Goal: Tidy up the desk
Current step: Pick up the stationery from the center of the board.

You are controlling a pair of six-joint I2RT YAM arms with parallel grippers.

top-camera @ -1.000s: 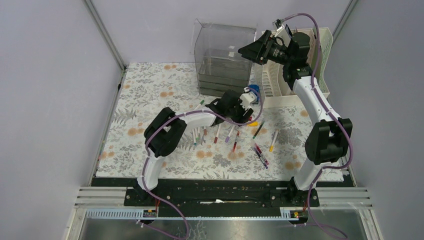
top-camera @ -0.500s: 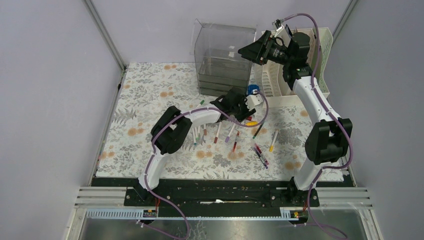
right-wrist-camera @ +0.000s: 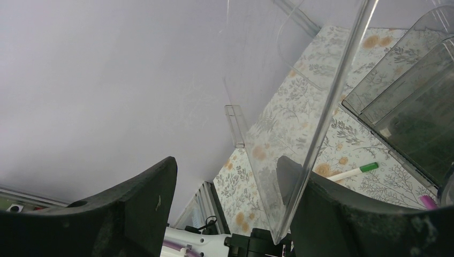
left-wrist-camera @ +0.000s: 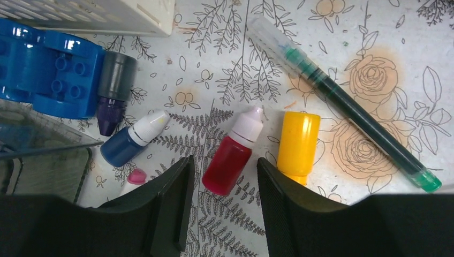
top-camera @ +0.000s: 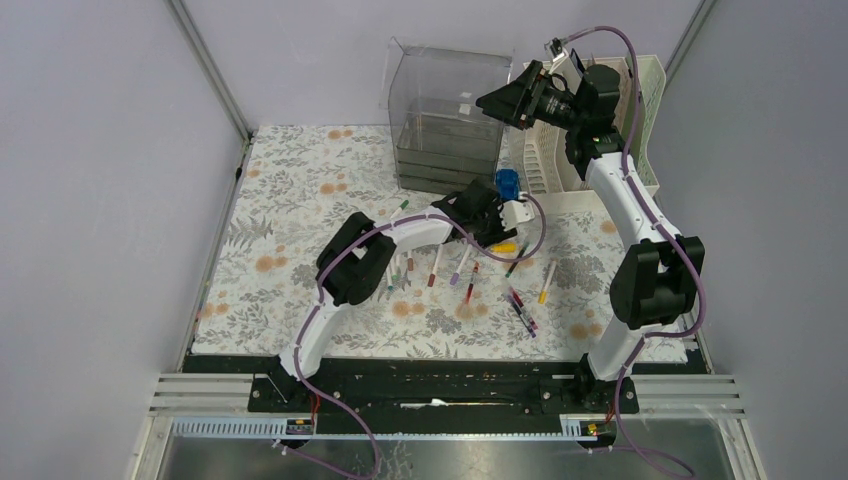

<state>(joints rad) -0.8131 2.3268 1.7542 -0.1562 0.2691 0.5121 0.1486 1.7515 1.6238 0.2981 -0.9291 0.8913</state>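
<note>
Fern-and-flower cloth covers the desk, which fills the enclosure floor and is not yet tidy: pens lie loose across its middle, in front of a clear drawer organizer and a white basket.

Over the last second the left arm has stretched out towards the basket, and the left pincer has narrowed from a wider spread. It now brackets a red dropper bottle that lies on the cloth between a blue dropper bottle and a yellow bottle. A thin gap shows on each side, so nothing seems gripped yet. By the look of it, a pick of the red bottle is about to close.

The right pincer has not moved. It hangs high with its jaws wide, and the organizer's clear panel edge passes between them.
</note>
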